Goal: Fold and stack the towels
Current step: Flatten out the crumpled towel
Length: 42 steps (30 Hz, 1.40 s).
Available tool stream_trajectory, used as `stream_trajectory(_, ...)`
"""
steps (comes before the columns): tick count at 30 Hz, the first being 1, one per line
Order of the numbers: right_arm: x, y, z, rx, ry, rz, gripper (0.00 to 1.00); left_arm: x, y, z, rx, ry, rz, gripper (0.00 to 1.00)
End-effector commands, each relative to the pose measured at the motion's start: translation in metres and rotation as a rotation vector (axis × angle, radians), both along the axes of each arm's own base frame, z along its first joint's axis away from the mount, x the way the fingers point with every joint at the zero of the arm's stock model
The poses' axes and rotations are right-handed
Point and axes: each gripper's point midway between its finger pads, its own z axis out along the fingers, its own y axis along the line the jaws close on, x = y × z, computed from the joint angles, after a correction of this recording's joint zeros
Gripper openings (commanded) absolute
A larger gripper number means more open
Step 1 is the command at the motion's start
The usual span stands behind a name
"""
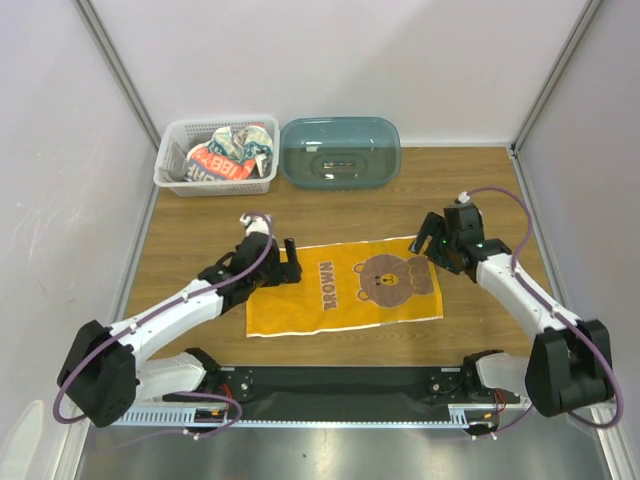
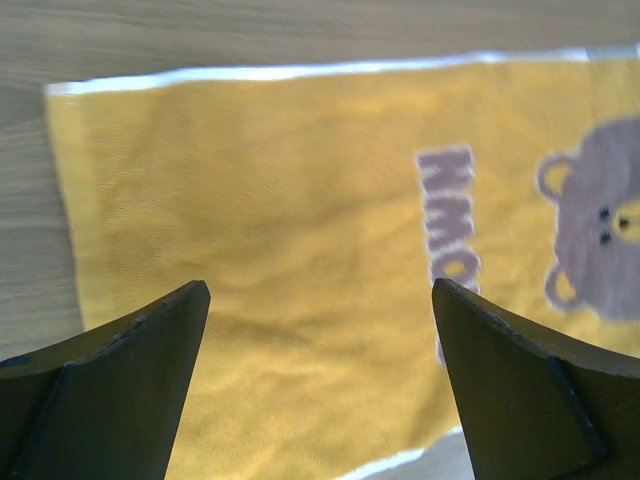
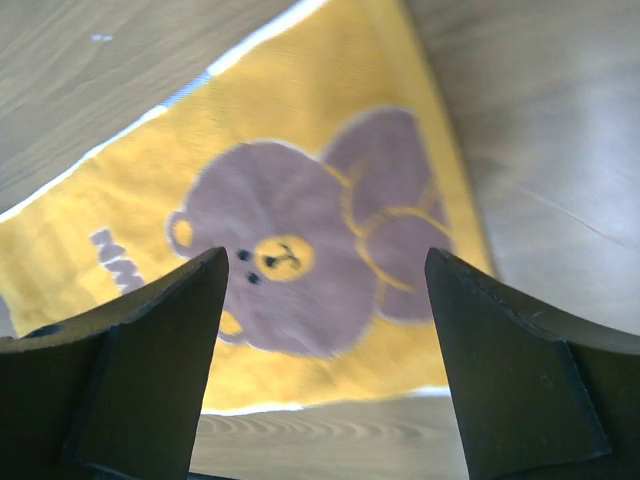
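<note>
The towel (image 1: 345,288) is laid flat, its long axis running from the left gripper (image 1: 290,264) to the right gripper (image 1: 430,249). Both are spread and empty, one above each end.

spread towel (image 1: 290,305): orange-yellow, brown bear print, brown lettering, thin white edge. basket (image 1: 215,188): white lattice. bundled towel (image 1: 225,155): white, red and blue print. tub (image 1: 340,150): translucent teal. surface (image 1: 480,190): brown woodgrain.
</note>
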Motion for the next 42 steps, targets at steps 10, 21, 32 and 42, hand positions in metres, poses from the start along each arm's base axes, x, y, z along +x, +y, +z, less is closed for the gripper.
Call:
stream_trajectory(10, 0.073, 0.033, -0.021, 0.073, -0.126, 0.002, 0.83, 0.045, 0.059, -0.027, -0.060, 0.010, 0.349, 0.94)
stream_trajectory(21, 0.080, 0.027, -0.065, 0.046, -0.025, -0.041, 0.81, 0.075, 0.065, -0.065, -0.022, 0.080, 0.384, 0.88)
stream_trajectory(32, 0.093, 0.003, -0.087, 0.019, 0.034, -0.107, 0.80, 0.109, 0.076, -0.065, 0.124, 0.070, 0.373, 0.87)
stream_trajectory(42, 0.102, 0.001, -0.064, 0.010, 0.021, -0.086, 0.81, 0.134, 0.066, -0.042, 0.120, 0.046, 0.335, 0.89)
